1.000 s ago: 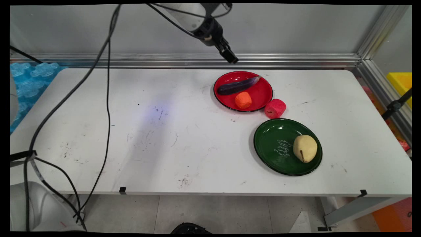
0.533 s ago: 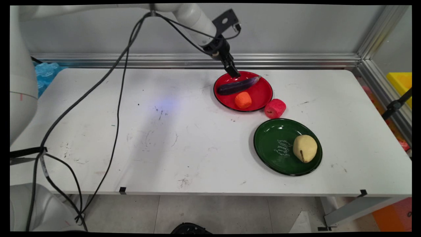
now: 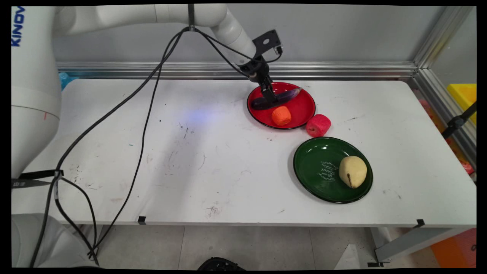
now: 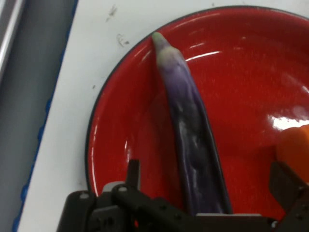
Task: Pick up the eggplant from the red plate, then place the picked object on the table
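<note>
A red plate point(image 3: 304, 110) is holding a purple eggplant point(image 3: 287, 95) and an orange lump point(image 3: 281, 115). A pink cylinder point(image 3: 318, 125) is sitting just beside it. A green plate point(image 3: 315, 171) is carrying a pear point(image 3: 353, 171).

Glossy enamel, matt counter
Bright highlights are carried by the red plate point(image 4: 120, 140) and the smooth purple eggplant point(image 4: 190, 130) on it; beside the plate, the white counter point(image 3: 190, 167) looks matt and scuffed.
</note>
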{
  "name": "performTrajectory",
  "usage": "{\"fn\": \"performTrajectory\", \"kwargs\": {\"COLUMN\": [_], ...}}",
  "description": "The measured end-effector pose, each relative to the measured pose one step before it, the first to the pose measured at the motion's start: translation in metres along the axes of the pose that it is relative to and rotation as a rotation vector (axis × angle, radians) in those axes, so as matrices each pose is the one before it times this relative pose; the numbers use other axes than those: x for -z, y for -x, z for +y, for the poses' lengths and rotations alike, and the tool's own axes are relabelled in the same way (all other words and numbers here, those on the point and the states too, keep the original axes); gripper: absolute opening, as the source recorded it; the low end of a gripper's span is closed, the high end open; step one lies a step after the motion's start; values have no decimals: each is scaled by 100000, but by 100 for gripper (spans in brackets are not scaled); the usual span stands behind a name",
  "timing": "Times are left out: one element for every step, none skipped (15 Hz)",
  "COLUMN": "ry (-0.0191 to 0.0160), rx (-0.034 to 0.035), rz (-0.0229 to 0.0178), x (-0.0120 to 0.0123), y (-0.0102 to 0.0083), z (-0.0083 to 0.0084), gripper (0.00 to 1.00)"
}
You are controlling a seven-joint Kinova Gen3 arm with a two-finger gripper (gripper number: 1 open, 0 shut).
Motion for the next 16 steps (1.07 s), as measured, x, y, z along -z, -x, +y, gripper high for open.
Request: {"fn": "performTrajectory", "kwargs": {"ry": [738,574,629,623,434,447,434,374,434,399,243,250,210,72,56,-67], "rx": [-617,-599,-757,-811,-578,-614,-595,-441,-412,-381,-194,-305,-394,-211,-389,-290], "rz": [-441,-382,-469,-564,-379,-325,-179,-94,-45,-70,-76,-75,-26,40,179,239], "x": [-394,-313,-341,-330,-226,-215,-180,-129,-102,-42,-18,40,110,88,271,311], "y": [98,83,91,140,95,93,38,28,20,10,23,24,0,-16,-57,-82], "z": [-96,-79,-76,-79,-54,-58,-50,-36,-40,-27,-24,-40,-49,-29,-39,-32], "gripper": [100,100,100,100,100,100,100,0,0,0,0,0,0,0,0,0]}}
